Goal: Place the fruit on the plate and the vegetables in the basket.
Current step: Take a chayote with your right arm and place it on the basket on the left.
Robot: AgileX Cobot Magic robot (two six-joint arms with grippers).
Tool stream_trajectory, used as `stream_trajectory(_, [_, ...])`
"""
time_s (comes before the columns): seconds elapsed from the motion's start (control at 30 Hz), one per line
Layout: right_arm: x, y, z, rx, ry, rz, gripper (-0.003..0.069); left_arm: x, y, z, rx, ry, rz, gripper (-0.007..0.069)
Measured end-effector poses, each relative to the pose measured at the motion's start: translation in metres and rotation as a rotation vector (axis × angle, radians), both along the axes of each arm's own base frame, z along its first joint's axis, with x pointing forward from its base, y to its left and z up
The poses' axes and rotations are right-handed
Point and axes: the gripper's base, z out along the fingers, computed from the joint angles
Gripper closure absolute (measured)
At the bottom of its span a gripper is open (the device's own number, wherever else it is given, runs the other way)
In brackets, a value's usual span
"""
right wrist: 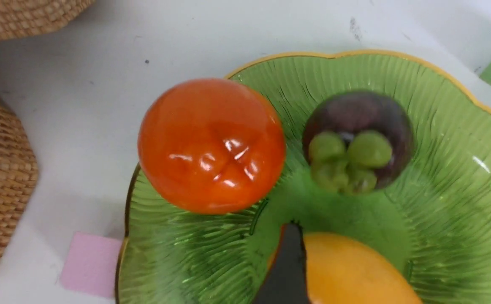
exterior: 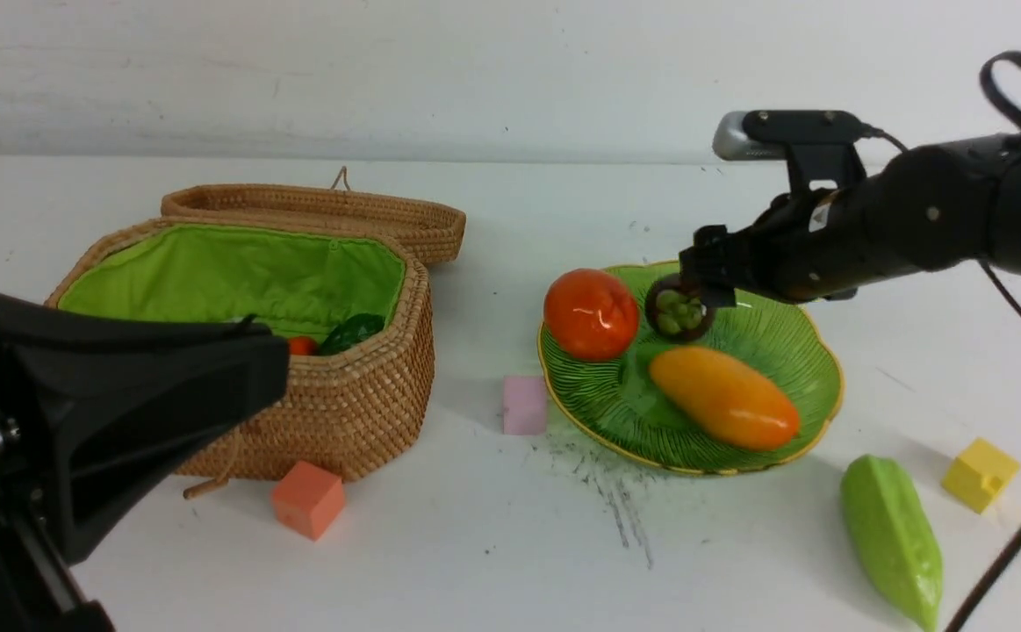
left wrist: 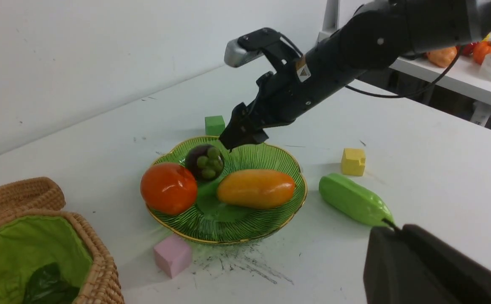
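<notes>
Mango (exterior: 725, 397), persimmon (exterior: 591, 313) and mangosteen (exterior: 679, 309) sit on the plate (exterior: 795, 347), my right gripper (left wrist: 240, 135) spread empty close over it; the bitter gourd (exterior: 892, 535) lies on the table (exterior: 440, 562), not yet in the basket (exterior: 361, 412).

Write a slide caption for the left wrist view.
Right gripper open near the mangosteen, which shares the green plate with a persimmon and mango; a green gourd lies outside.

The basket (exterior: 370, 386) was rough woven wicker, its lining (exterior: 238, 272) matt green cloth. The plate (exterior: 782, 342) looked glossy and ribbed, like glazed glass. The persimmon (exterior: 591, 313), mango (exterior: 724, 397) and mangosteen (exterior: 679, 309) were smooth, shiny plastic with bright highlights; the bitter gourd (exterior: 892, 531) had a softer sheen. The white counter (exterior: 475, 544) was matt, scuffed with dark marks.
</notes>
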Motion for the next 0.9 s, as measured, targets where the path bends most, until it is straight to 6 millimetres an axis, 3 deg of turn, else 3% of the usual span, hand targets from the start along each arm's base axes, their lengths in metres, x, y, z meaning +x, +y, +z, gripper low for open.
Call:
stream_trajectory(0.1, [-0.02,-0.006,0.025,-0.008,0.033,0.009,0.0155,0.0,0.0,0.0,-0.001,0.001,0.0,0.0615])
stream_trajectory(0.23, [-0.062,-0.017,0.058,-0.046,0.145,0.033,0.0299,0.0,0.0,0.0,0.001,0.002,0.0,0.061])
stream_trajectory(0.3, [-0.075,-0.021,0.065,-0.067,0.183,0.044,0.0353,0.0,0.0,0.0,0.001,0.002,0.0,0.061])
stream_trajectory(0.43, [-0.114,-0.036,0.074,-0.141,0.271,0.056,0.055,0.0,0.0,-0.001,0.003,0.006,0.001,0.0609])
stream_trajectory(0.57, [-0.139,-0.048,0.058,-0.182,0.327,0.016,0.0669,0.0,0.0,-0.001,0.001,0.01,0.0,0.0609])
stream_trajectory(0.73, [-0.151,-0.054,0.024,-0.213,0.445,-0.029,0.0674,0.0,0.0,-0.001,0.001,0.015,0.0,0.0606])
stream_trajectory(0.9, [-0.142,-0.06,0.007,-0.206,0.5,-0.068,0.0645,0.0,0.0,-0.001,0.003,0.017,0.0,0.0606])
